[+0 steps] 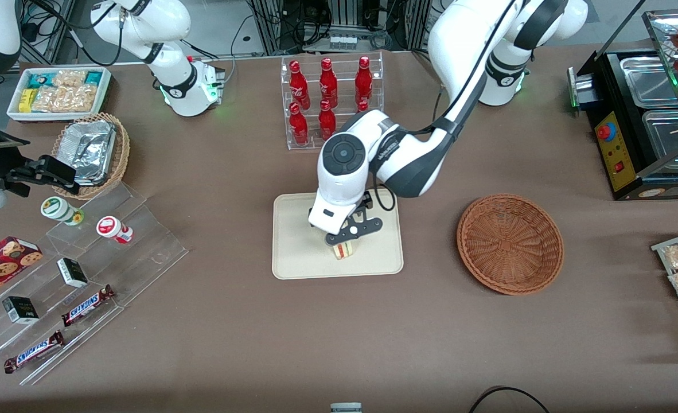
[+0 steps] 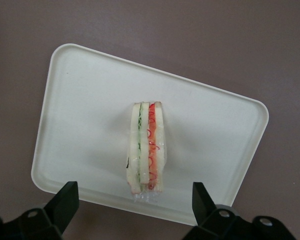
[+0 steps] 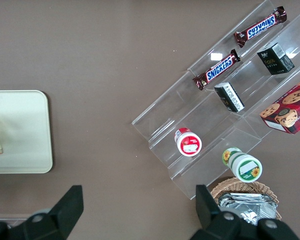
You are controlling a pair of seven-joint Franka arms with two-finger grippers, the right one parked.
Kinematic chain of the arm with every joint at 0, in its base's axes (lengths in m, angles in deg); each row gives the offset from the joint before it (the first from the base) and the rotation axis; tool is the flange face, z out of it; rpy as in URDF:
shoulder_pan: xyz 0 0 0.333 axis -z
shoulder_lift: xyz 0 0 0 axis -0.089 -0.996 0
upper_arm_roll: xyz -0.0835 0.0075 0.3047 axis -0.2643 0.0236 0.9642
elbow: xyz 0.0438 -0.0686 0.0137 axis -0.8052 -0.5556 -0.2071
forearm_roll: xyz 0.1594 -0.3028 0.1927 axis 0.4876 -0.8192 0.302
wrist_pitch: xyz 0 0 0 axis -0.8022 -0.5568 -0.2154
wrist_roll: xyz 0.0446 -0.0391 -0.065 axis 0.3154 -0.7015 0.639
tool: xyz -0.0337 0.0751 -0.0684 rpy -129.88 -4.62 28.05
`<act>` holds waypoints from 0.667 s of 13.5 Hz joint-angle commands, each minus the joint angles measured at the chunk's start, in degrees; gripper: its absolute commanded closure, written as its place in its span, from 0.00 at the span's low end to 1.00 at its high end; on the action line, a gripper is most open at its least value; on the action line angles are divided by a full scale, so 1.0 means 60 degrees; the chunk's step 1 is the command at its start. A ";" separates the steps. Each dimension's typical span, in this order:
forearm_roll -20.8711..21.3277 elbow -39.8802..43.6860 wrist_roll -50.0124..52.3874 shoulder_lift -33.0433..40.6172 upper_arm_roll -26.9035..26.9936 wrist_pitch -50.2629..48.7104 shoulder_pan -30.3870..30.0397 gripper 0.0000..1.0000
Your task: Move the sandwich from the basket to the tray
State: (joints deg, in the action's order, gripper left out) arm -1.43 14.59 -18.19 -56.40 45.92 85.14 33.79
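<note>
1. Sandwich [image 1: 344, 249]: standing on edge on the tray [image 1: 293, 252], filling edge up.
2. Tool [image 1: 351, 234]: directly above sandwich, fingers [image 2: 65, 202] spread wide, clear of it.
3. Basket [image 1: 510, 244]: on bench [image 1: 213, 332], beside tray.

tool [image 1: 351, 241] open above tray [image 1: 293, 258], fingers clear of sandwich [image 1: 343, 250], bottle rack [image 1: 330, 100] near
</note>
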 commanded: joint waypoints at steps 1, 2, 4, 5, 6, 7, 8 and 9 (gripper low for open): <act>0.0035 -0.0241 -0.0530 0.0447 0.0050 -0.0450 -0.0284 0.00; 0.0036 -0.0402 -0.0736 0.0681 0.0123 -0.0466 -0.0330 0.00; 0.0036 -0.0855 -0.0782 0.1062 0.0285 -0.0495 -0.0811 0.00; 0.0065 -0.1148 -0.0854 0.1253 0.0299 -0.0539 -0.0886 0.00; 0.0066 -0.1339 -0.1218 0.1342 0.0415 -0.0655 -0.1032 0.00; 0.0037 -0.1384 -0.1874 0.1488 0.0504 -0.0917 -0.1323 0.00; -0.0051 -0.1399 -0.2591 0.1620 0.0504 -0.1181 -0.1631 0.00; -0.0110 -0.1414 -0.3294 0.1780 0.0504 -0.1474 -0.1996 0.00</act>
State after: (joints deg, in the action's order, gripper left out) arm -1.35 8.92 -31.47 -49.51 48.94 78.88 24.89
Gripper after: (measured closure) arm 0.000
